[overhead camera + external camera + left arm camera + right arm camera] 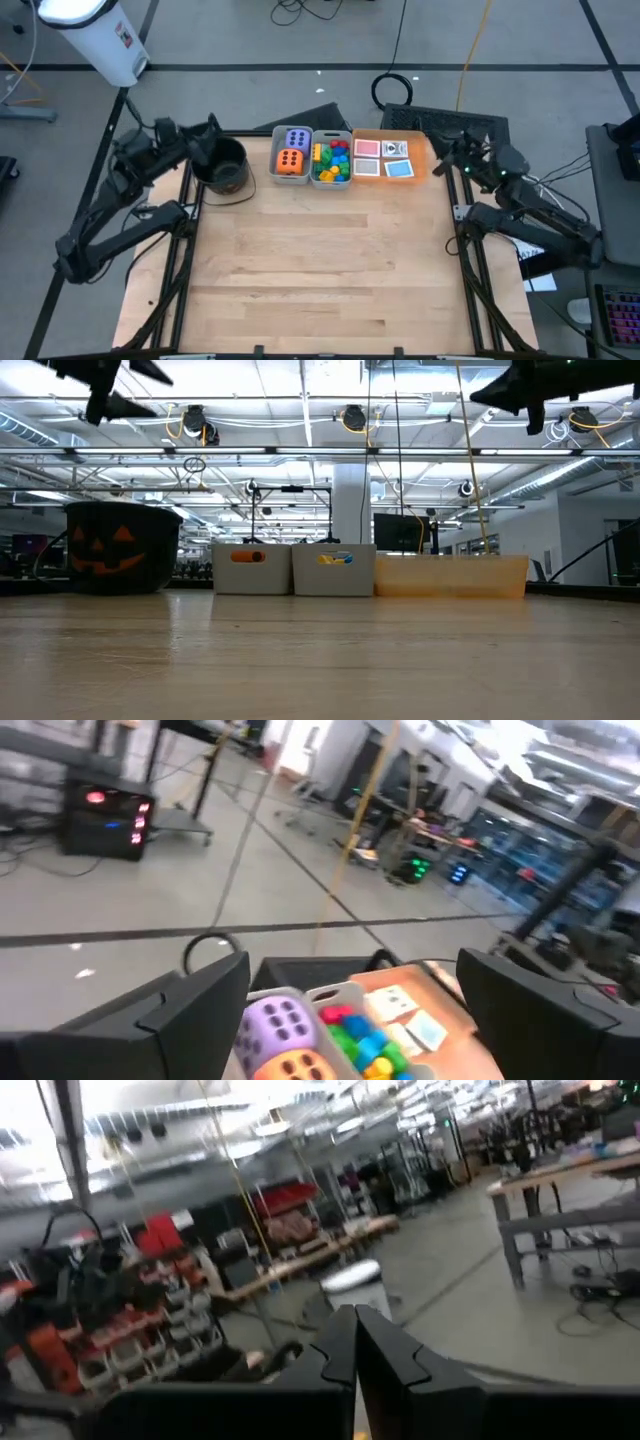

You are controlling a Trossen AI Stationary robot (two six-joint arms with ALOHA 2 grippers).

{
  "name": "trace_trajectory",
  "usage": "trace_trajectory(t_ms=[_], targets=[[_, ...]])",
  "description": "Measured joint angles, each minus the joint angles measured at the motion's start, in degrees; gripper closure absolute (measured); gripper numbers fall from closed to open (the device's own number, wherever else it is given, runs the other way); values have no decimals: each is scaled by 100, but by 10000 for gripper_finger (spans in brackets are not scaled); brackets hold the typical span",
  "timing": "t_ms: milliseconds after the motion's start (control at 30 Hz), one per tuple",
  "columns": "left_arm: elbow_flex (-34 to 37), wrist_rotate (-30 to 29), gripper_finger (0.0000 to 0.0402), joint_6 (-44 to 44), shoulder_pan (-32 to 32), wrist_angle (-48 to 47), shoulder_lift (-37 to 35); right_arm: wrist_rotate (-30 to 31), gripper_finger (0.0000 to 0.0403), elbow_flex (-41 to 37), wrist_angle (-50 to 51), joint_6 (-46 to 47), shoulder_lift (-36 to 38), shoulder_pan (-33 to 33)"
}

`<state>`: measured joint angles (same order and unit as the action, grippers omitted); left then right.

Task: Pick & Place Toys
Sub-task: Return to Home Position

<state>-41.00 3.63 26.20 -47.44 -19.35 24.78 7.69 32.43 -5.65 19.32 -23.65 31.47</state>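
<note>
The toys lie at the table's far edge. A purple die (297,138) and an orange die (290,161) sit in a grey bin (276,150). Small coloured bricks (332,160) fill the grey bin beside it. Picture cards (383,158) lie on the flat orange tray (420,150). My left gripper (214,131) is raised at the far left, above a black pumpkin bucket (226,168). It is open and empty (355,965), and it points toward the bins. My right gripper (443,158) is raised just right of the tray, shut on nothing (355,1330).
The black pumpkin bucket (122,545) stands on the table left of the bins (293,568). The tray (450,575) stands right of them. Bare wooden tabletop (320,270) stretches from this row to the near edge. Both arms hang high above the table in the low view.
</note>
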Motion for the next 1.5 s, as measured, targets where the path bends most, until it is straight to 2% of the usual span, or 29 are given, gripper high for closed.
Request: trace_trajectory(t_ms=[167, 300, 567, 767, 933, 1100, 1333, 1500], targets=[[485, -432, 41, 290, 0, 4, -448, 328, 403, -785, -739, 99, 204, -603], [652, -618, 41, 305, 0, -21, -811, 802, 403, -1360, -1351, 95, 675, -874], [742, -969, 41, 304, 0, -599, -1274, 897, 403, -1976, -1340, 266, 1640, -984], [746, -1480, 41, 305, 0, -1186, -1326, 1019, 403, -2189, -1295, 272, 1894, -985], [889, -1525, 41, 476, 0, -1206, -1326, 1027, 403, -2355, -1260, 369, 1903, -984], [1378, -1490, 41, 717, 0, -1145, -1326, 1027, 403, -2639, -1299, 628, 1953, -984], [2169, -957, 41, 1223, 1, -238, -1324, 1026, 403, -2941, -1333, 1065, 2008, -984], [2414, -944, 41, 1291, 0, -46, -1321, 1023, 403, -2951, -1326, 1039, 2008, -984]])
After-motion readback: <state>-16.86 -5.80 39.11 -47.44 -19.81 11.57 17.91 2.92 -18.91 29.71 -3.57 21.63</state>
